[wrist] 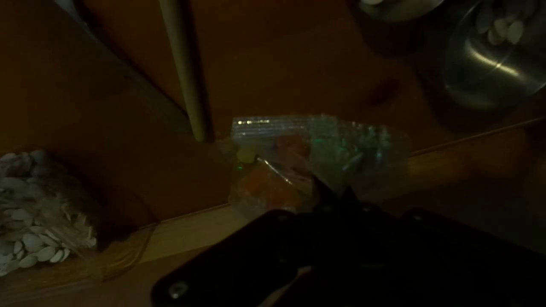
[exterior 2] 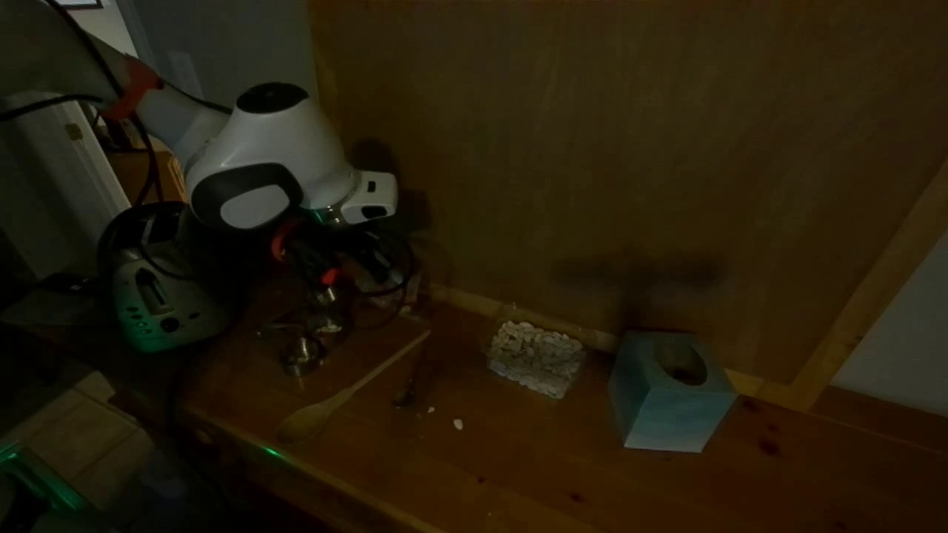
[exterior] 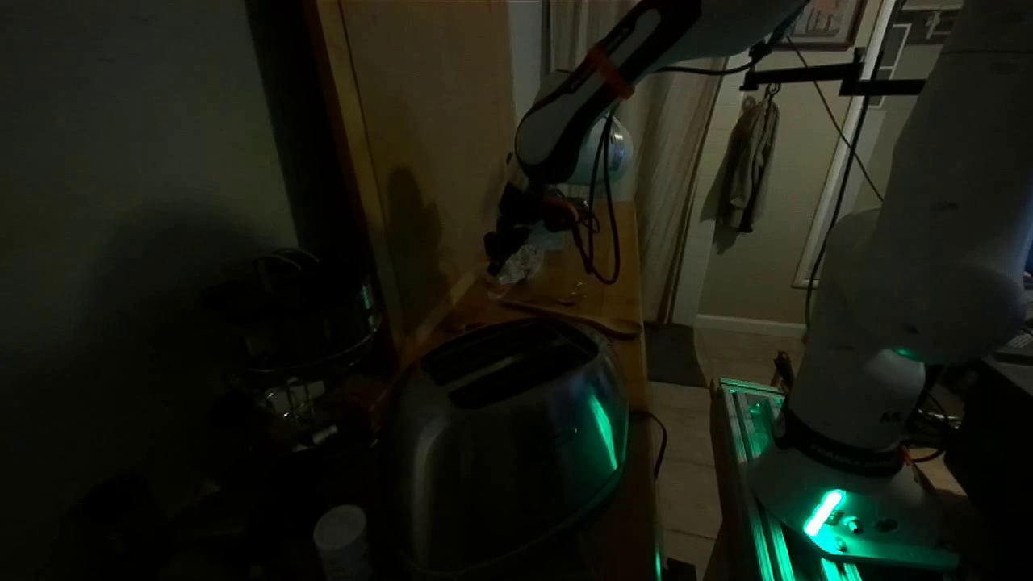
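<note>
A crinkled, clear plastic bag lies near the end effector.

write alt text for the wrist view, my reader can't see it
A dark tool points at a clear plastic bag of orange and yellow pieces in dim light; any grip is unclear. Pale oval pieces lie at lower left, a wooden handle at upper left, metal cups at upper right.

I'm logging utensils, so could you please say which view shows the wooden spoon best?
An exterior view, where the wooden spoon shows whole, bowl to tip. The wrist view catches only its handle end; in an exterior view it's faint beyond the toaster.
</note>
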Motion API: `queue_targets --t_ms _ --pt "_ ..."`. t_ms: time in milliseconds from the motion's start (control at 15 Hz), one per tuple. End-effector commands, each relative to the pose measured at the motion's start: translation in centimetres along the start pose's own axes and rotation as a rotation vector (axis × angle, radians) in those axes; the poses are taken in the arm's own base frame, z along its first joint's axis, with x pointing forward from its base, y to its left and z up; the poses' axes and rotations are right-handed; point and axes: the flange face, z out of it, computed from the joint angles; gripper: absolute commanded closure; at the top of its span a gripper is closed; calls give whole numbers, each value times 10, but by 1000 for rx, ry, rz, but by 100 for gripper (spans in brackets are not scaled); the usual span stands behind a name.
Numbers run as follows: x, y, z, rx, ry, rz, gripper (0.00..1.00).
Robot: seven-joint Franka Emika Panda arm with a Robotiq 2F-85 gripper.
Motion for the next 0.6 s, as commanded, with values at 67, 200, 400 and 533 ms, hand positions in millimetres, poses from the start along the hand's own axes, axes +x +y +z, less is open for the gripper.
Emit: queue_targets --t_ms 67,200,400,533 --pt "-10 -12 -24 37 5 -33 97" --pt "-12 -14 -32 45 6 -52 97" --pt "-15 -17 -45 77 -10 -76 96" --pt "-17 -19 -52 98 -30 -92 97"
